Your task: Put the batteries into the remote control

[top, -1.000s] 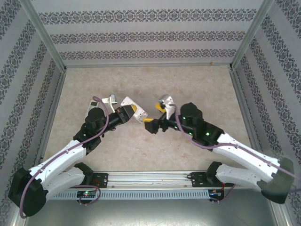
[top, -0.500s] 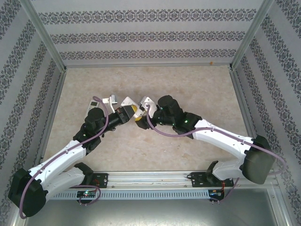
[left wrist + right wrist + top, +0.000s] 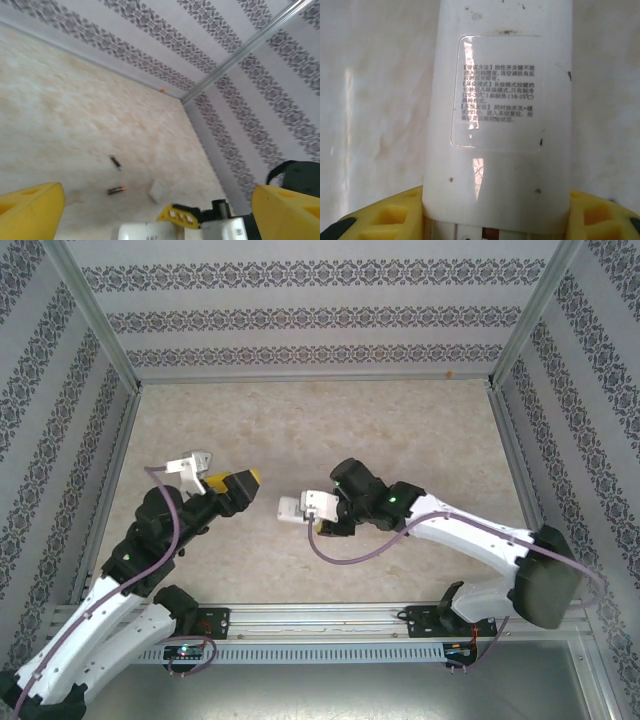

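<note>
White remote (image 3: 495, 125) sits clamped in right gripper (image 3: 495, 220); left gripper (image 3: 158, 210) gapes empty

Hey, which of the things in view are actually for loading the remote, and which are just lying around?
For the job: remote control, in the right gripper; one battery; second battery, both loose on the table.
Lying about: small pale block, purpose unclear; orange speck.

Pale beige table (image 3: 420, 430) with cloudy marks. Around the table, walls (image 3: 320, 310) with grey flower stripes. At the table's two far corners, shiny metal posts (image 3: 97, 320) leaning out. By the far right corner, a tiny orange dot (image 3: 452, 372). Along the table's near edge, a silver rail (image 3: 320, 615).
</note>
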Robot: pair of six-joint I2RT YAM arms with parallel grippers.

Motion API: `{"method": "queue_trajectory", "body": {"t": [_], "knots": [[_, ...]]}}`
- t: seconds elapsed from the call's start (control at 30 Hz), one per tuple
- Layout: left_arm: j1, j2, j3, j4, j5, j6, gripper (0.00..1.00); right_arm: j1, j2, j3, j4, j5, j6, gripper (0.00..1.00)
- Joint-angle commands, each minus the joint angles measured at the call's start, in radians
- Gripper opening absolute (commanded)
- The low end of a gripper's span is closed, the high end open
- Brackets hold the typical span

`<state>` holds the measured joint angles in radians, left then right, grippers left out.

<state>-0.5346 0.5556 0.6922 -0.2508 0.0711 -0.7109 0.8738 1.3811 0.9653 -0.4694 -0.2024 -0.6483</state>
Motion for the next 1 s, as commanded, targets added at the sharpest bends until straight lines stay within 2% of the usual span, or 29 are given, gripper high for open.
{"method": "queue_trajectory", "body": {"t": [0.0,0.23,0.33,0.5,0.6,0.7,0.77,0.87,0.9,0.97], "knots": [[0.009,-0.031,-0.028,-0.225,-0.065,0.123,0.98,0.023,0.103,-0.006,-0.109,-0.016,-0.108,0.38],[0.01,-0.097,-0.139,-0.142,-0.006,0.04,0.99,0.044,0.403,0.095,-0.032,0.067,-0.009,0.39],[0.009,-0.089,-0.149,-0.137,0.004,0.032,0.99,0.054,0.461,0.133,-0.035,0.108,-0.024,0.46],[0.01,-0.086,-0.162,-0.115,0.009,0.027,1.0,0.053,0.459,0.134,-0.049,0.149,-0.047,0.67],[0.01,-0.082,-0.173,-0.102,0.008,0.031,1.0,0.051,0.385,0.13,-0.057,0.141,-0.044,0.74],[0.009,-0.073,-0.177,-0.102,0.017,0.032,1.0,0.03,0.265,0.129,-0.034,0.075,0.018,0.78],[0.009,-0.069,-0.178,-0.104,0.038,0.033,1.0,-0.017,0.19,0.114,0.048,0.038,0.158,0.79],[0.009,-0.07,-0.188,-0.104,0.077,0.036,1.0,-0.166,0.153,0.114,0.167,0.071,0.636,0.75],[0.01,-0.071,-0.193,-0.105,0.084,0.037,1.0,-0.223,0.173,0.143,0.128,0.109,0.806,0.71],[0.01,-0.072,-0.199,-0.105,0.091,0.037,1.0,-0.301,0.238,0.21,0.017,0.142,0.958,0.64]]}}
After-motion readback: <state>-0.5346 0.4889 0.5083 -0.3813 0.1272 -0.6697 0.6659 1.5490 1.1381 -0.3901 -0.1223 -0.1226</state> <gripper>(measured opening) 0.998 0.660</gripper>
